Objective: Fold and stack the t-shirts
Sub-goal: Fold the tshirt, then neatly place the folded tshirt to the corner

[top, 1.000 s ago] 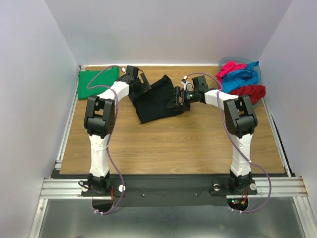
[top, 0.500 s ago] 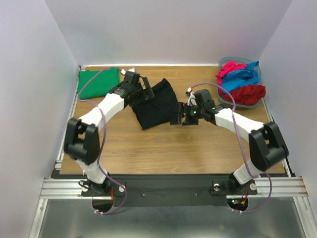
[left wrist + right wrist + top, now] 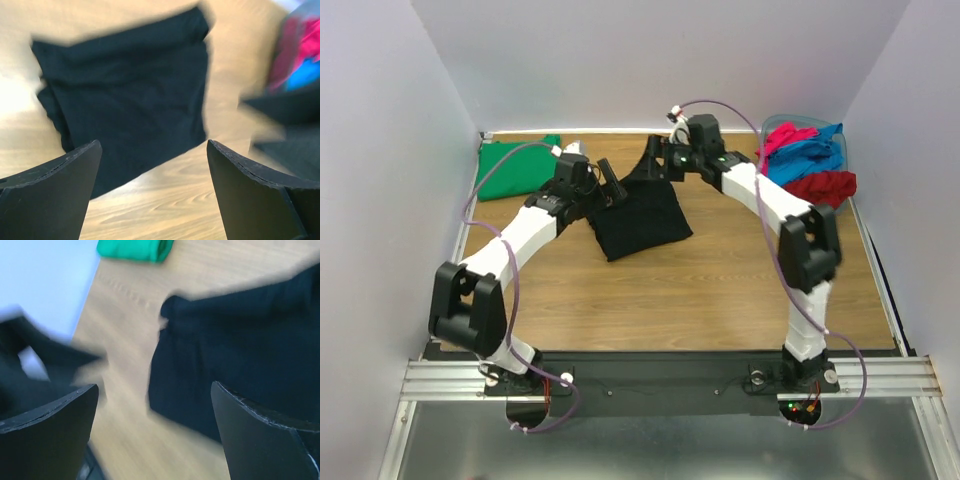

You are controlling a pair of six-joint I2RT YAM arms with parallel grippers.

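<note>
A black t-shirt (image 3: pixel 640 215) lies folded flat on the wooden table (image 3: pixel 720 290); it also shows in the left wrist view (image 3: pixel 130 90) and the right wrist view (image 3: pixel 240 360). A folded green t-shirt (image 3: pixel 515 168) lies at the back left and shows in the right wrist view (image 3: pixel 135 250). My left gripper (image 3: pixel 607 187) is open and empty, high above the black shirt's left edge (image 3: pixel 152 190). My right gripper (image 3: pixel 657 160) is open and empty, above the shirt's back edge (image 3: pixel 155 435). Both wrist views are blurred.
A grey-blue tub (image 3: pixel 772 128) at the back right holds red (image 3: pixel 825 187), blue (image 3: pixel 810 152) and pink (image 3: pixel 782 136) shirts. White walls close in the back and both sides. The right arm's elbow (image 3: pixel 808 245) stands over the right half of the table.
My right arm has swung from the black shirt's front right corner to its back edge. My left gripper has risen high above the shirt's left edge. The shirt lies squarer.
</note>
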